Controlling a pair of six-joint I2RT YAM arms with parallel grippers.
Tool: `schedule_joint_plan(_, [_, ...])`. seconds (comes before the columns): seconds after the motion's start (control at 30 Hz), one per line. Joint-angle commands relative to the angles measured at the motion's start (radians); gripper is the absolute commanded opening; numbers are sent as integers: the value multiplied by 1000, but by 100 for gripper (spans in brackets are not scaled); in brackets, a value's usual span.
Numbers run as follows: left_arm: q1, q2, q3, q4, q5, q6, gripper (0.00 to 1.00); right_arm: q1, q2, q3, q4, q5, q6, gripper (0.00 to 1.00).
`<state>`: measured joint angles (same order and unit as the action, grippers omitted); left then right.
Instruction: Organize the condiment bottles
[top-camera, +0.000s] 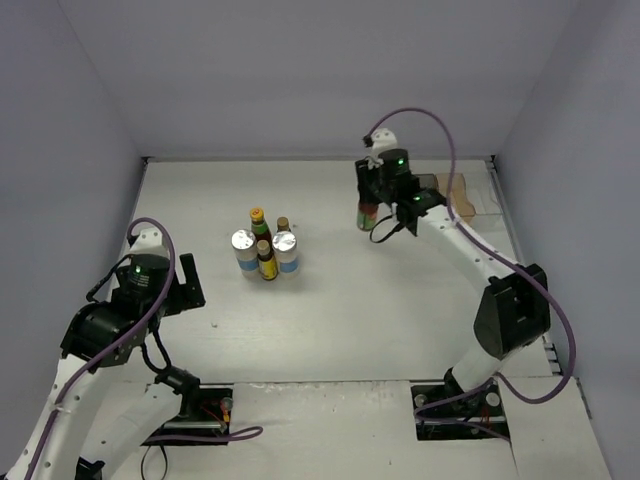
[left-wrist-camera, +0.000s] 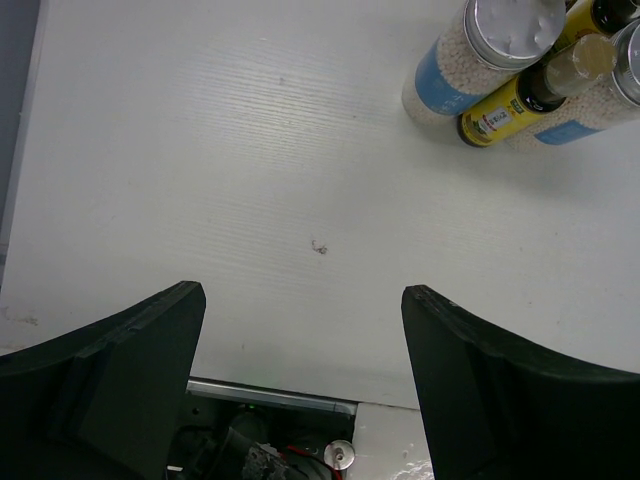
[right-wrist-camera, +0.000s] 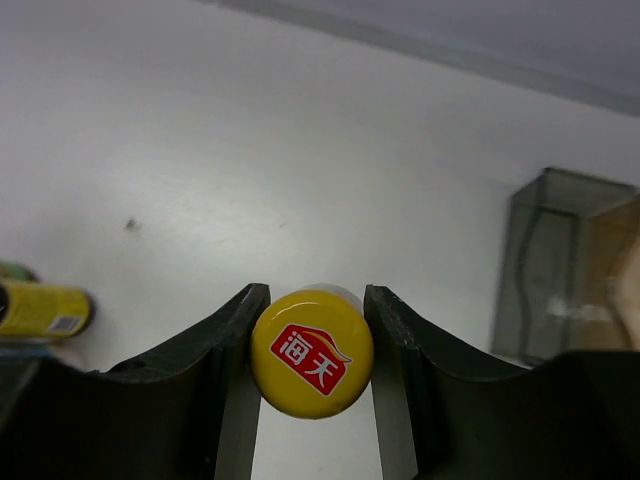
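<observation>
Right gripper (right-wrist-camera: 315, 300) pinches the yellow-capped bottle (right-wrist-camera: 312, 365) by its neck, likely to carry it upright, while left gripper (left-wrist-camera: 302, 292) hangs wide, empty

Table (left-wrist-camera: 250, 150): matt white, fine ribbed grain | dark bottle (right-wrist-camera: 312, 367) cap: glossy yellow plastic | 1 jar (left-wrist-camera: 478, 55) lid: dull silver metal | right gripper (right-wrist-camera: 315, 297) fingers (right-wrist-camera: 215, 370): matt black plastic | tray (right-wrist-camera: 545, 260): translucent grey plastic

even, soft overhead light — faint shadows, blurred near fingers (left-wrist-camera: 110, 370)
</observation>
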<state>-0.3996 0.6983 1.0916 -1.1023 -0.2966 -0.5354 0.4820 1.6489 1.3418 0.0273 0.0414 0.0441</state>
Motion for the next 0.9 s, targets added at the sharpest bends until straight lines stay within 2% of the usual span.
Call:
schedule_joint_plan(0.0, [-4,29,14,65,-9,14,81,-129,-136,129,112,23,-92,0])
schedule_joint_plan(0.33, [-2,49,19,87,-16,46,81,-524,-72,240,171,-89,-110,0])
schedule_joint_plan(0.57, [-2,43,-9,120,14,51,81,-646,67,368,186,-113,-139,0])
schedule_joint_plan(0.87, [-2,44,-32,174,20,89,80,-712,252,502,212,-146,-133,0])
